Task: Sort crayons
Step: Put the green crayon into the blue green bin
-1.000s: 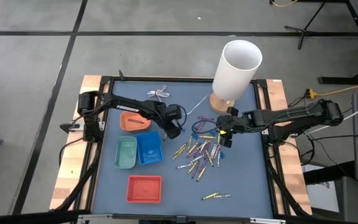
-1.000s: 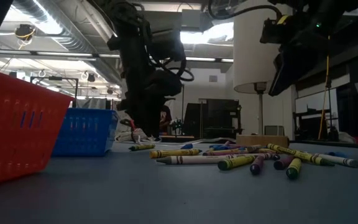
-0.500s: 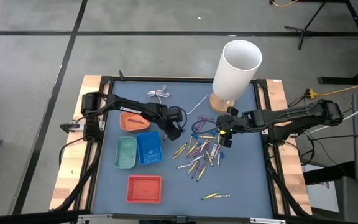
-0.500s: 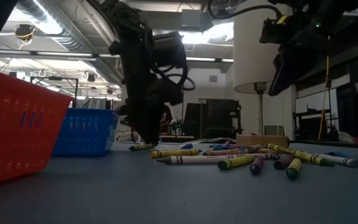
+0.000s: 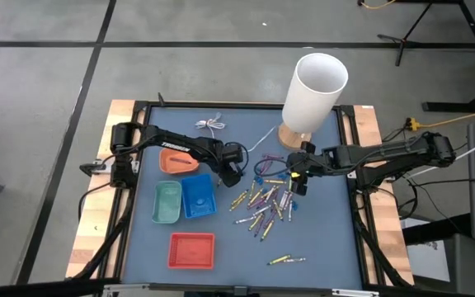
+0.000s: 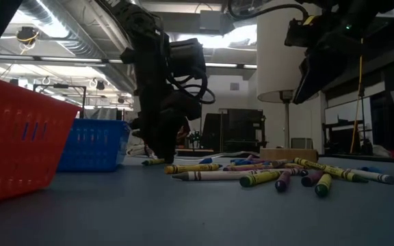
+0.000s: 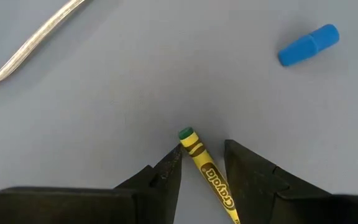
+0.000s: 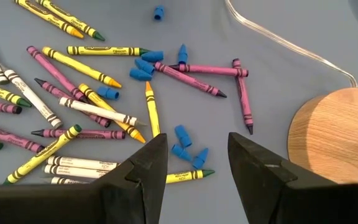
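Many crayons (image 5: 266,202) lie in a loose heap on the blue-grey table, right of centre, and two more (image 5: 285,260) lie nearer the front. My left gripper (image 5: 236,175) is low over the table, left of the heap, and open. Its fingers stand on either side of a yellow crayon with a green tip (image 7: 201,165) that lies flat on the table. My right gripper (image 5: 297,183) is open and empty, up above the heap's far right part (image 8: 166,81). My left gripper comes from above with one finger (image 7: 169,168) close beside the yellow crayon's blunt end. I cannot tell whether that finger touches it. The other finger (image 7: 241,165) stands clear, and the crayon lies on the table.
Four small trays stand at the left: orange (image 5: 180,160), green (image 5: 167,202), blue (image 5: 198,196) and red (image 5: 192,250). A white cylinder (image 5: 313,91) on a round wooden base (image 8: 328,134) stands at the far right. A thin white cable (image 5: 213,125) and small blue bits (image 8: 145,62) lie about.
My left gripper has gone a little lower over the table. My right gripper has kept still.
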Tool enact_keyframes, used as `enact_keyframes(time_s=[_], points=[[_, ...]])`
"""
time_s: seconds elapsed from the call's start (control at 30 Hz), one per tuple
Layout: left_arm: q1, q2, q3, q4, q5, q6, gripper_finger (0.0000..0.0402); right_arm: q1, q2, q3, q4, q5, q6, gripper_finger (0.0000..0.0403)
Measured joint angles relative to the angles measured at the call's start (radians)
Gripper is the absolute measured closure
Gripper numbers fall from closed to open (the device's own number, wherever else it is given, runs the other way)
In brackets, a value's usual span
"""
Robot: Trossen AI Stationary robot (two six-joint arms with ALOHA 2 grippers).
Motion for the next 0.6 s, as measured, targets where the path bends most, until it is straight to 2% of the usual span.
enact_keyframes(time_s=[0.33,0.6], points=[[0.0,0.002,-0.001,0.003,0.0,0.001,0.0344,0.0,0.0,0.0,0.0,0.0,0.0,0.0235],[0.0,0.003,-0.002,0.005,0.002,0.001,0.0363,0.0,0.0,0.0,0.0,0.0,0.0,0.0235]])
